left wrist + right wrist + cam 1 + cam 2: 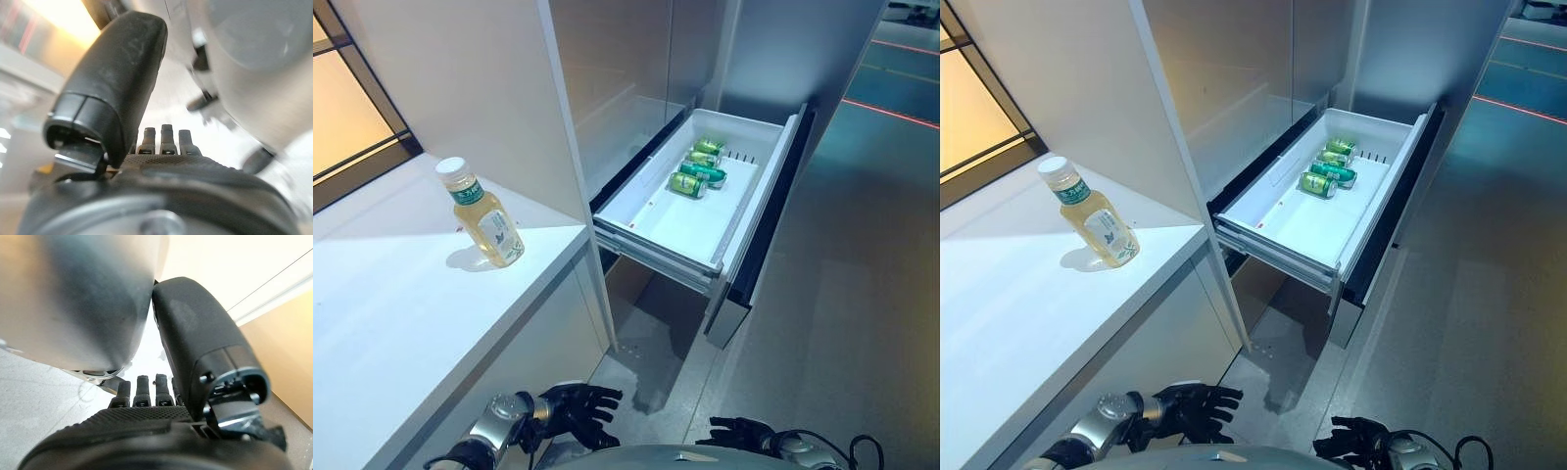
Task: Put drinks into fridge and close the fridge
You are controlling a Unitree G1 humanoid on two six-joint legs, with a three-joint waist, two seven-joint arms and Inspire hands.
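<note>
Standing on the counter (391, 323), the bottle (484, 217) is well apart from both hands' spread fingers (597, 399).

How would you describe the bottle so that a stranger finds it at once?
Look at the white counter left of the open white fridge drawer. On it stands a clear plastic bottle of pale yellow drink with a white cap. It stands alone; the other drinks are green cans lying in the drawer.

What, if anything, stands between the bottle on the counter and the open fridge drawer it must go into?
A white upright panel rises at the counter's edge, between the bottle and the drawer. The drawer is pulled out past it, open on top, with green cans at its far end and the near part bare.
</note>
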